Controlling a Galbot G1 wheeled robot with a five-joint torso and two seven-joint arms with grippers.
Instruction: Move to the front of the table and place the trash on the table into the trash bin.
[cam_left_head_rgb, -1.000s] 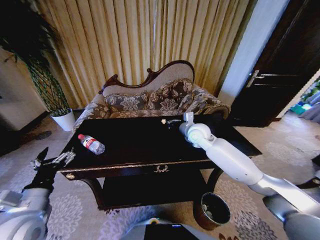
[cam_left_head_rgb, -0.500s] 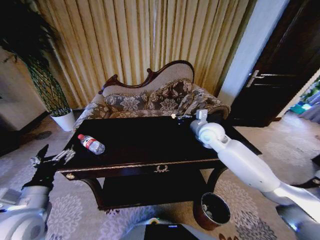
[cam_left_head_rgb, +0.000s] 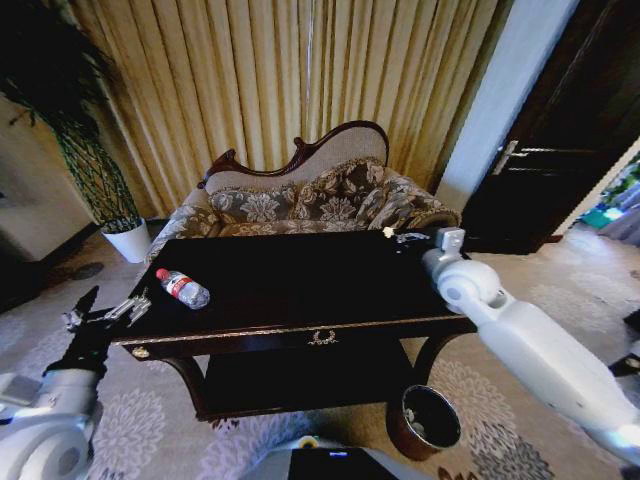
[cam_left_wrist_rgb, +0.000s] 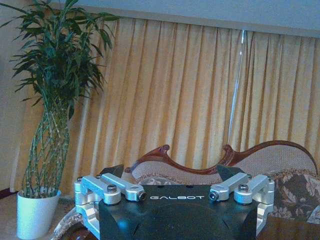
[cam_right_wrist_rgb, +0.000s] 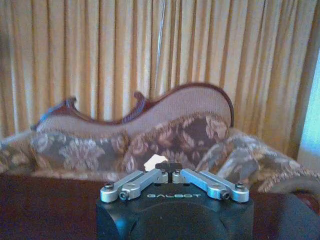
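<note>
Carrying paper scrap (cam_right_wrist_rgb: 151, 162): right gripper (cam_left_head_rgb: 397, 237) pinched on it above table (cam_left_head_rgb: 300, 290) far right edge. You keep pinch firm, swing over trash bin (cam_left_head_rgb: 423, 421) below. Bottle (cam_left_head_rgb: 182, 287) lies near left edge; left gripper (cam_left_head_rgb: 108, 315) spread wide, parked beside.

Head camera looks down over the table (cam_left_head_rgb: 300, 285); both wrist cameras face the sofa (cam_right_wrist_rgb: 150, 135).

Golden pleated curtains (cam_left_head_rgb: 300, 90) behind a floral sofa (cam_left_head_rgb: 320, 200), potted plant (cam_left_head_rgb: 95, 170) beside, dark door (cam_left_head_rgb: 570, 130), patterned carpet (cam_left_head_rgb: 140, 430).
</note>
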